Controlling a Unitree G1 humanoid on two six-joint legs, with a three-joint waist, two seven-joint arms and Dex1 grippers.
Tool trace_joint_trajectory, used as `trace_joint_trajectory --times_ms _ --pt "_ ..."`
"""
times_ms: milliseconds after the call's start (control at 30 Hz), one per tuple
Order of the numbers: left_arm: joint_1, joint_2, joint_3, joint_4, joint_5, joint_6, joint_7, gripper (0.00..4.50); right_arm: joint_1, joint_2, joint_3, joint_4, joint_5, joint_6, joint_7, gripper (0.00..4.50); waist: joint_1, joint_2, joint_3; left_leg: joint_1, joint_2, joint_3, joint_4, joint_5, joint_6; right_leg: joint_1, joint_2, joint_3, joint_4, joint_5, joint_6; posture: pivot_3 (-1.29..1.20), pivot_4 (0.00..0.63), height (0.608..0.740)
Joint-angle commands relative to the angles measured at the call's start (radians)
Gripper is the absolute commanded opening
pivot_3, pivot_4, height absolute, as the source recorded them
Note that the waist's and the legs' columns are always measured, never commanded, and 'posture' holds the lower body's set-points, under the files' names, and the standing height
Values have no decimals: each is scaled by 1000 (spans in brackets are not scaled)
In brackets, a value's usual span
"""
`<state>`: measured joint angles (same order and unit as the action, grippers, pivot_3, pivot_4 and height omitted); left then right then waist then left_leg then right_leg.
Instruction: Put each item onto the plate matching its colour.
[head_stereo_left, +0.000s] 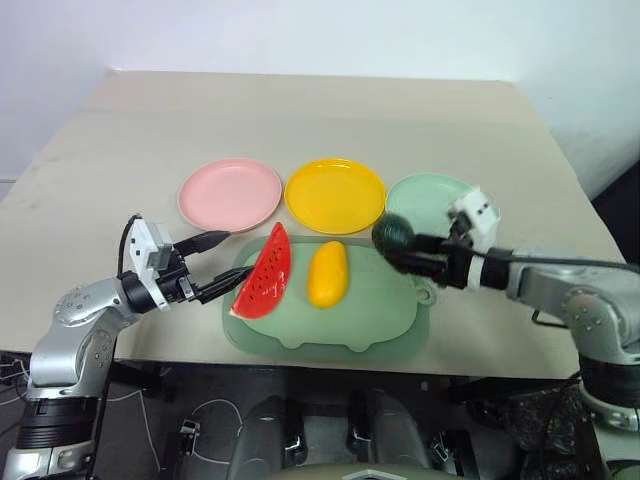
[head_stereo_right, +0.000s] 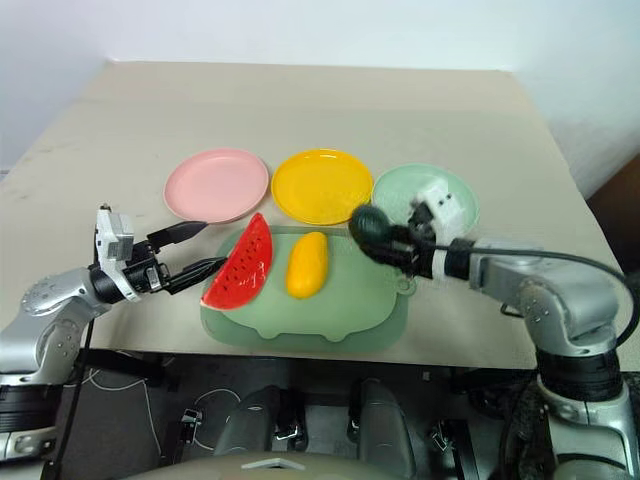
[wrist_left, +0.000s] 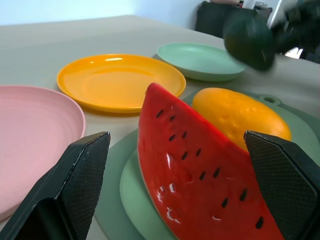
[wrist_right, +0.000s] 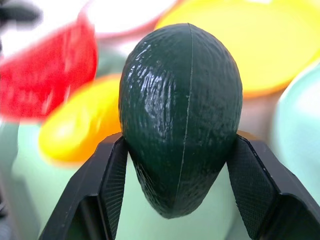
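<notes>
Where pinched, avocado (wrist_right: 181, 120) within right claw (wrist_right: 180, 185)

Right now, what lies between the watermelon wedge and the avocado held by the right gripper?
In the left eye view, the yellow mango lies on the green mat between the watermelon wedge and the avocado, which the right gripper holds.

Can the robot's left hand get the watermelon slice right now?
Probably yes. The left gripper is open, its fingers either side of the watermelon wedge on the mat, not yet closed on it.
</notes>
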<state>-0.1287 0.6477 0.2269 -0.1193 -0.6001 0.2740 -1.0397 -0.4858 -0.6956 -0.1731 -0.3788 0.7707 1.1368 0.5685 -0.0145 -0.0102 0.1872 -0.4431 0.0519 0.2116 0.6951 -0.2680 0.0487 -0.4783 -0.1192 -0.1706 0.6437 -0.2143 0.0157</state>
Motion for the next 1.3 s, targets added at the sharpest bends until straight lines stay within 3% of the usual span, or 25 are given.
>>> trace_joint_trajectory --times_ms 33,333,533,567,600,733,1033,1200,1300 --pt "10 14 41 -43 -16 -8 7 4500 -70 -6 -19 97 -35 -53 -3 2631 1 0 0 0 0 0 0 0 0 0 0 0 0 0 0 0 150 696" --pt "55 21 72 -74 -18 -12 22 4500 -248 -27 142 578 -344 -257 -6 2631 -3 0 0 -1 0 1 1 0 0 -2 -1 0 2 0 1 0 150 696" --pt "78 16 80 -97 -19 -11 34 4500 -316 -14 196 721 -446 -276 3 2631 -6 1 0 -1 0 2 1 0 0 -3 -1 1 4 1 3 0 150 696" --pt "80 16 82 -97 -19 -11 35 4500 -317 -15 197 718 -445 -265 19 2631 -6 1 0 -1 0 2 1 0 0 -3 -1 1 4 1 3 0 150 696" --pt "81 16 82 -97 -21 -11 37 4500 -315 -20 199 709 -442 -253 40 3363 -6 1 0 -1 0 2 1 0 0 -4 -1 1 4 1 3 0 150 696" --pt "81 18 84 -94 -22 -12 39 4500 -298 -36 191 657 -448 -237 70 4466 -4 1 1 -2 0 2 1 0 0 -4 -1 1 4 1 3 0 150 696" --pt "74 26 91 -93 -25 -1 34 4500 -190 -122 111 344 -387 -119 117 4466 -2 1 1 -2 0 2 1 0 0 -4 -1 1 4 0 1 0 150 696" --pt "58 27 84 -81 -24 1 30 4500 -165 -20 0 117 -244 110 51 4466 -4 1 1 -2 1 2 1 0 -1 -5 -1 1 4 0 1 0 150 696" --pt "45 25 73 -68 -21 -1 22 4500 -188 95 -35 26 -174 245 -6 4466 -4 1 1 -2 1 2 1 0 -1 -4 -1 1 4 0 1 0 150 696"
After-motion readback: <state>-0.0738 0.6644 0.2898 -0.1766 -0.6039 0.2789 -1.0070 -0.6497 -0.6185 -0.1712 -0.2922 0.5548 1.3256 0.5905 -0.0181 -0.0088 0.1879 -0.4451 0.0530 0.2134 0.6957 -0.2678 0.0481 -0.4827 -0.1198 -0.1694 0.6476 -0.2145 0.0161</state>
